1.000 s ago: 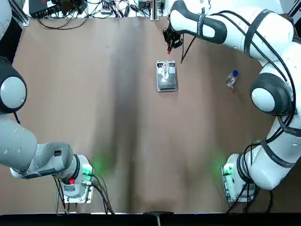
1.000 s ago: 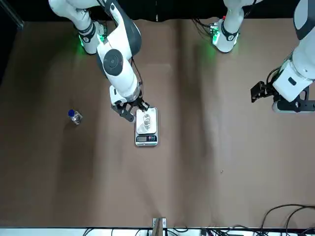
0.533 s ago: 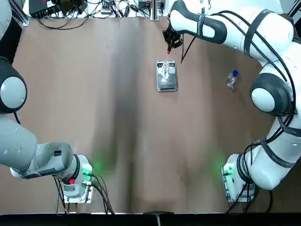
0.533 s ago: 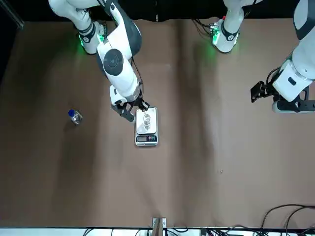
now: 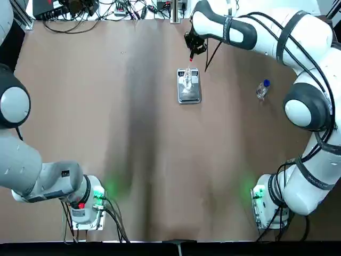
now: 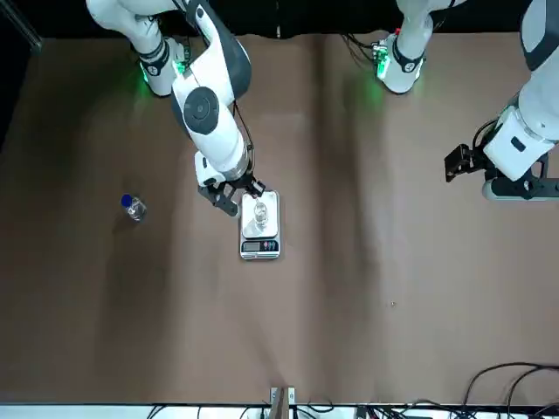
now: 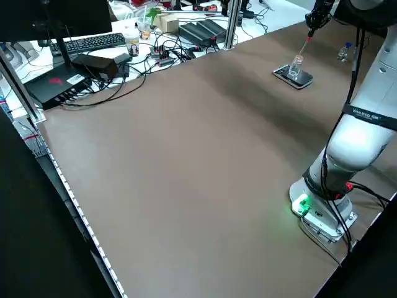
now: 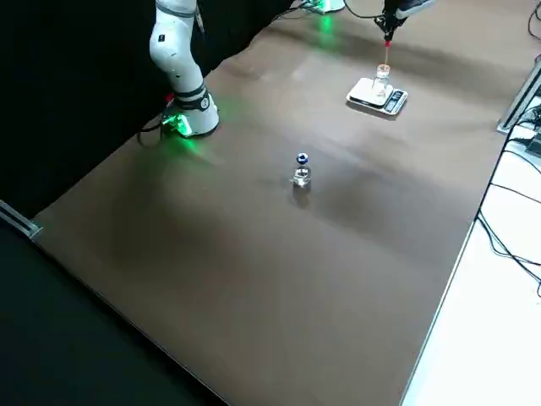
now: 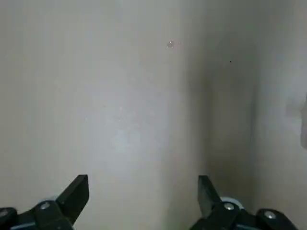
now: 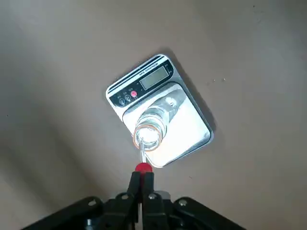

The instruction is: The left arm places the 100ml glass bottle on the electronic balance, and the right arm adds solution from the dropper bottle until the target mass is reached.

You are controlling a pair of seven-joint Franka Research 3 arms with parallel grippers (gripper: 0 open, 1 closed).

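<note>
The electronic balance lies at the far middle of the table, and the 100ml glass bottle stands upright on its steel plate. Just above that bottle hangs my right gripper, shut on the red-topped dropper. The dropper's glass tip points down into the bottle's mouth. The dropper bottle, with its blue collar, stands alone on the table to the right of the balance. My left gripper is open over bare table, far off at the table's left side.
Cables, a keyboard and boxes crowd the strip beyond the table's far edge. Both arm bases, lit green, stand at the near edge. Brown table top stretches between them and the balance.
</note>
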